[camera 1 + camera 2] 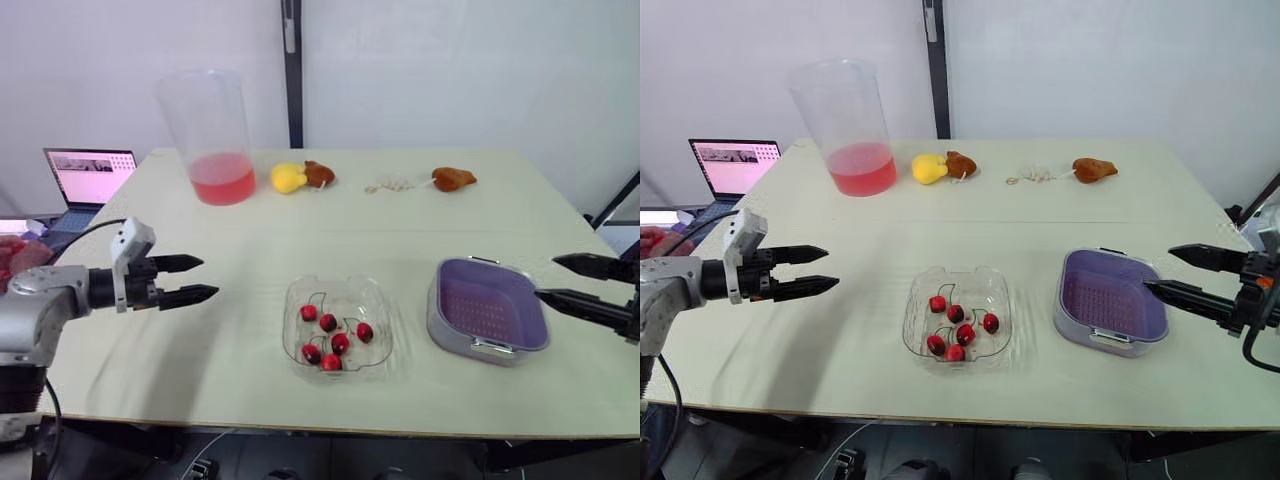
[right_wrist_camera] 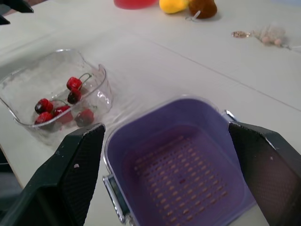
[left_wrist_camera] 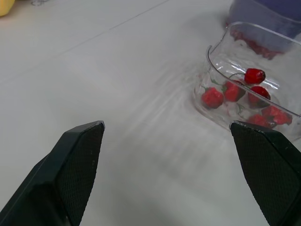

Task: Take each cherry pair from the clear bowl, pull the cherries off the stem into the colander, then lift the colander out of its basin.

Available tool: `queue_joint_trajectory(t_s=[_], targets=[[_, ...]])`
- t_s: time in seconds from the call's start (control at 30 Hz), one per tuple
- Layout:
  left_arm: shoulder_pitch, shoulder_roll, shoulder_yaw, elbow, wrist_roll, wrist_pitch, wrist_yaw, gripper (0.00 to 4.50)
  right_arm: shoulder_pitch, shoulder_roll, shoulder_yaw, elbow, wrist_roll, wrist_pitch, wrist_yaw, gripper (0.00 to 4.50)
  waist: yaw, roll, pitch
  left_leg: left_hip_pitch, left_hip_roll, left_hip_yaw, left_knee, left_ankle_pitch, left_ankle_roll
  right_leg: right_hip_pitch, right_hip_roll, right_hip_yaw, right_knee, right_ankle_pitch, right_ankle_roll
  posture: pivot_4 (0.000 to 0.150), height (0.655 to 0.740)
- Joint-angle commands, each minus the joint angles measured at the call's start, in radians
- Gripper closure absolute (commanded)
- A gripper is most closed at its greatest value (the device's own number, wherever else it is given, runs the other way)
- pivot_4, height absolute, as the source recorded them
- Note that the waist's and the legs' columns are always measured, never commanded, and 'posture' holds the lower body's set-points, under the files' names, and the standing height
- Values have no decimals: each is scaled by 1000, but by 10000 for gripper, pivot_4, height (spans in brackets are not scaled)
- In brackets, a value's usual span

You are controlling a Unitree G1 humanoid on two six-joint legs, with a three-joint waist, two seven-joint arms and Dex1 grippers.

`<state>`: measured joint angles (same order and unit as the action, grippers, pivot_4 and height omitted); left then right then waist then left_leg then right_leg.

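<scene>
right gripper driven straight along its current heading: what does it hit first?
Most likely the purple colander: it sits dead ahead between the open right gripper fingers. Height is unclear, so the gripper might pass over the rim instead.

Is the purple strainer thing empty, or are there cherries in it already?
Empty. The holed floor of the colander is bare in the right wrist view, and the cherries all lie in the clear bowl beside it.
</scene>
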<state>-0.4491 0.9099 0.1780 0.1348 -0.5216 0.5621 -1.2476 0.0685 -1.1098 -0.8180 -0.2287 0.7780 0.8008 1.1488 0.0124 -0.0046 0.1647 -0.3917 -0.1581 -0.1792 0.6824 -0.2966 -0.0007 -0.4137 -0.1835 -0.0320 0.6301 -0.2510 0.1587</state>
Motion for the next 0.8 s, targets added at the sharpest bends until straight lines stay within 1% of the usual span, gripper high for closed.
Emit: queue_joint_trajectory(t_s=[0.03,0.13,0.23,0.3,0.37,0.53,0.57,0.63,0.73,0.77,0.8], targets=[[-32,18,3,21,21,-30,-2,0,-16,2,-58,5,15,-13,5,570,0,0,0,0,0,0,0,0,0,0,0,0,0,0,0,1500,7400],[-49,-17,33,42,10,-33,47,0,-7,2,-64,10,11,-19,16,570,0,0,0,0,0,0,0,0,0,0,0,0,0,0,0,1500,7400],[-39,-26,28,30,36,-67,77,0,-7,1,-45,19,-8,-37,14,570,0,0,0,0,0,1,0,0,0,0,0,0,0,0,0,1500,7400],[-49,-60,72,33,6,-76,118,0,-29,-2,-24,31,-12,-32,-14,570,0,0,0,0,0,1,0,0,0,0,0,0,0,0,0,1500,7400],[-52,-71,97,29,-24,-37,138,0,-42,-4,-17,30,-8,-20,-31,570,0,0,0,0,0,1,0,0,0,0,0,1,0,0,0,1500,7400],[-52,-66,92,-2,-70,-26,72,0,-47,-25,-11,-58,25,52,-66,570,0,0,0,0,0,1,0,0,0,-1,0,1,0,0,0,1500,7400],[-65,-53,86,-11,-101,13,36,0,-73,-41,18,-81,26,62,-92,570,0,0,0,0,0,1,0,0,0,-1,0,1,0,0,0,1500,7400],[-68,-29,64,-53,-126,18,-53,0,-134,-79,102,-145,5,56,-149,570,-3,0,0,0,0,2,0,0,0,-1,0,1,1,0,0,1500,7400],[-61,-2,39,-98,-146,50,-103,0,-201,-121,197,-205,11,69,-175,570,-3,0,0,0,1,4,-1,0,0,-3,0,2,1,0,0,1500,7400],[-56,8,30,-114,-143,49,-116,0,-246,-138,246,-228,27,77,-185,570,-3,0,0,0,1,4,-2,0,0,-3,0,2,0,0,0,1500,7400],[-51,12,24,-136,-143,44,-125,0,-341,-160,348,-260,42,100,-207,570,-3,1,0,-1,1,4,-2,0,0,-3,0,2,0,0,0,1500,7400]])
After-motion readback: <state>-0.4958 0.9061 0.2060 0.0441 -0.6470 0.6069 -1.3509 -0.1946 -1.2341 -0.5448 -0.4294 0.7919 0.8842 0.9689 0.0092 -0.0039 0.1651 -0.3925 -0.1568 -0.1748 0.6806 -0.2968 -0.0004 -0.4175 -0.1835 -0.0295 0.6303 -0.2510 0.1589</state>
